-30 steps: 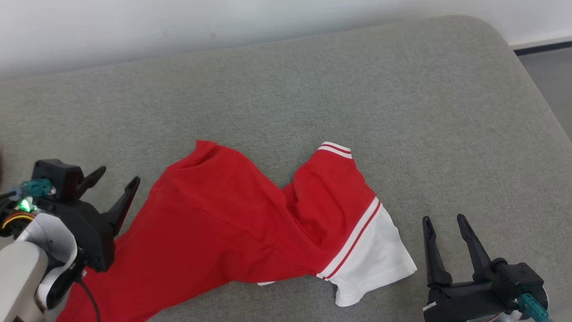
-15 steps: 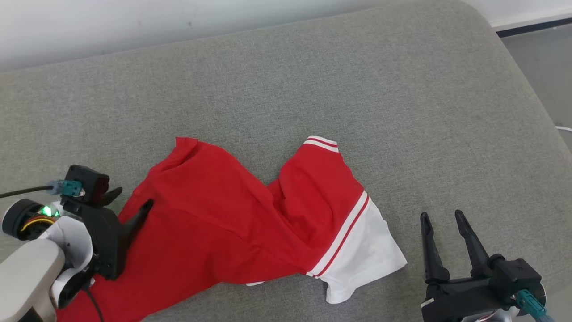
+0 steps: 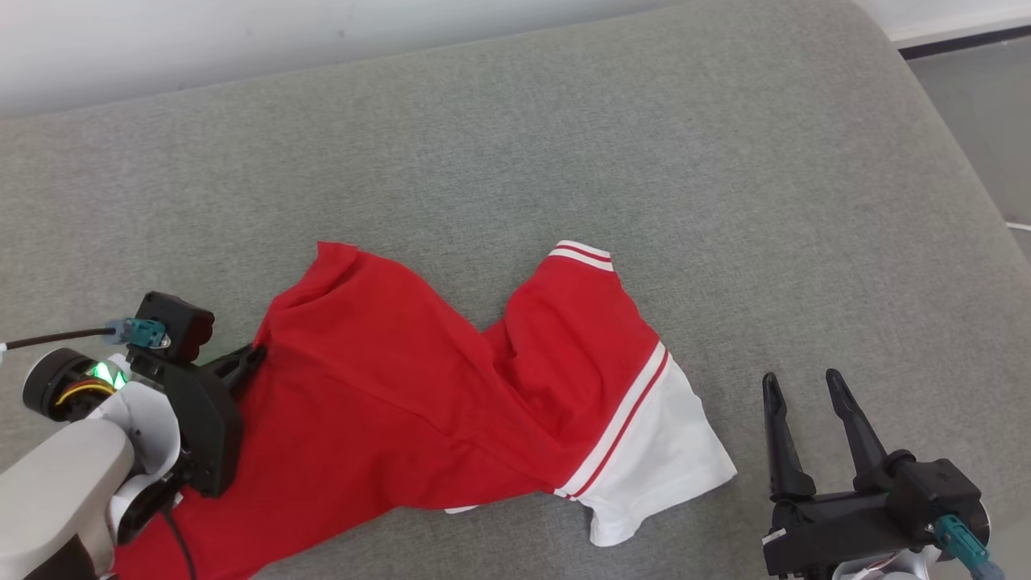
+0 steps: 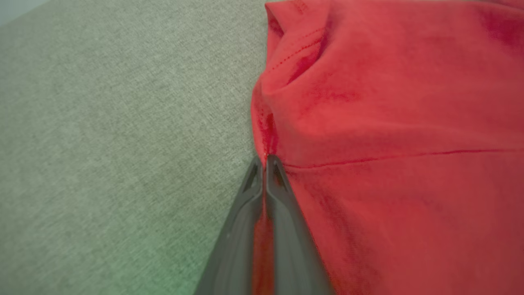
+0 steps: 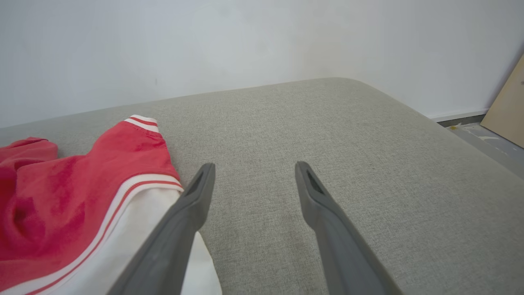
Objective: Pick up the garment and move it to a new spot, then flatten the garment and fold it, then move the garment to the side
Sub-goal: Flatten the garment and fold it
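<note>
A red garment [image 3: 403,403] with white, red-striped trim lies rumpled on the grey cushion [image 3: 515,161]. Its white panel [image 3: 660,467] points to the lower right. My left gripper [image 3: 251,354] is shut on the garment's left edge; in the left wrist view the two fingers [image 4: 266,162] meet with a red fold [image 4: 368,123] pinched between them. My right gripper [image 3: 797,380] stands open at the lower right, just right of the white panel, with nothing in it. In the right wrist view the open gripper [image 5: 254,166] hovers over bare cushion beside the garment [image 5: 82,184].
The cushion's rounded right edge [image 3: 958,161] drops to a grey floor [image 3: 991,105]. A white wall [image 3: 242,32] runs behind. A wooden board [image 5: 507,110] leans at the far right in the right wrist view.
My left gripper went from open beside the garment to shut on its left edge. The head camera shifted a little. The right gripper stayed open.
</note>
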